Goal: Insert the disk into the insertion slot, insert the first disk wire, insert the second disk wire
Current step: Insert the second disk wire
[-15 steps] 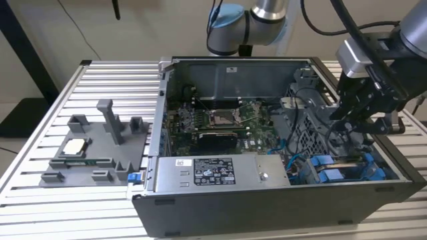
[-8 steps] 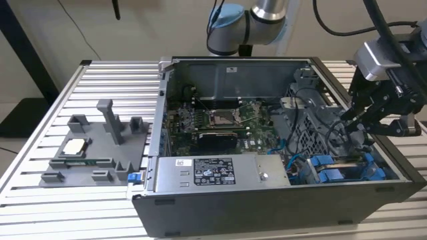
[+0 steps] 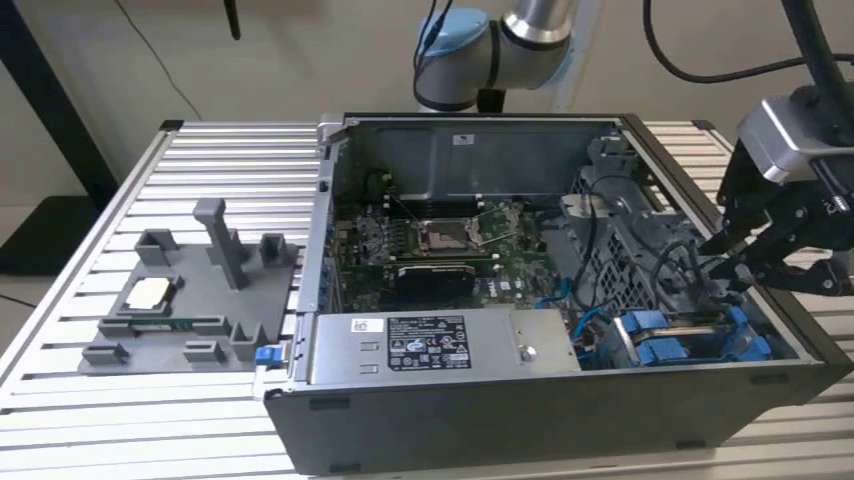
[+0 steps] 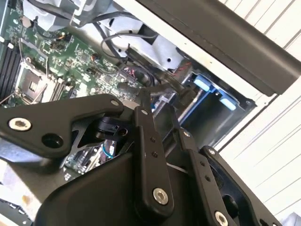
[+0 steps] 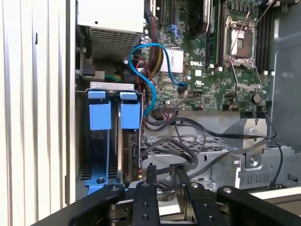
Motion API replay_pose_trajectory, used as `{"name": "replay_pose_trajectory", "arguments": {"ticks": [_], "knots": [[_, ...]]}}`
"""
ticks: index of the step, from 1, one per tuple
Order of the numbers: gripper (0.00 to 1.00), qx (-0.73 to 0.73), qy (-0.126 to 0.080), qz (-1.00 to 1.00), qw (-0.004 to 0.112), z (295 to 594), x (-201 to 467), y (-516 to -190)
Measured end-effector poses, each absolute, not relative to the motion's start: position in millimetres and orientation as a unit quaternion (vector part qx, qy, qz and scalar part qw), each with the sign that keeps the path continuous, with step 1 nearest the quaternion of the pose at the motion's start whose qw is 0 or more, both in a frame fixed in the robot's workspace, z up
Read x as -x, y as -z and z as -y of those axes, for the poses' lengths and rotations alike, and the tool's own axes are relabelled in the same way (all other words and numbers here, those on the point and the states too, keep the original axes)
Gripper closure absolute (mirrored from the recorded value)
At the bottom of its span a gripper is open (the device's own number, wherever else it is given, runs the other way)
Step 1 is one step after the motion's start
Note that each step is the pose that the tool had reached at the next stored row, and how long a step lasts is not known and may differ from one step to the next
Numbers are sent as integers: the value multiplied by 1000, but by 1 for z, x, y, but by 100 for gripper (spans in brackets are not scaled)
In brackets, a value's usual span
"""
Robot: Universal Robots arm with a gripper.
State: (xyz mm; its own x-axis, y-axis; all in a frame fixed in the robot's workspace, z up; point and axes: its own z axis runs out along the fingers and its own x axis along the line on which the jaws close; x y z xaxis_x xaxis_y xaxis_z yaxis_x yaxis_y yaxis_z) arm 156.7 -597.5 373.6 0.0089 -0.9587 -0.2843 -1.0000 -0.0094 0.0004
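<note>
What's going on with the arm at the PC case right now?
A robot arm's black gripper hangs over the drive-bay corner of the open dark grey computer case, close to loose black cables. In the first wrist view, the disk in its bright blue plastic carrier looks already seated in the dark grey metal insertion slot. Whether the gripper holds a wire is unclear.
</note>
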Motion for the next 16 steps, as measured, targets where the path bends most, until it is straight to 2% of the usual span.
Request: {"name": "replay_pose_trajectory", "arguments": {"ticks": [5,16], "knots": [[70,702,-102,-698,101,608,-158,-374],[70,675,-98,-724,104,608,-165,-371]]}}
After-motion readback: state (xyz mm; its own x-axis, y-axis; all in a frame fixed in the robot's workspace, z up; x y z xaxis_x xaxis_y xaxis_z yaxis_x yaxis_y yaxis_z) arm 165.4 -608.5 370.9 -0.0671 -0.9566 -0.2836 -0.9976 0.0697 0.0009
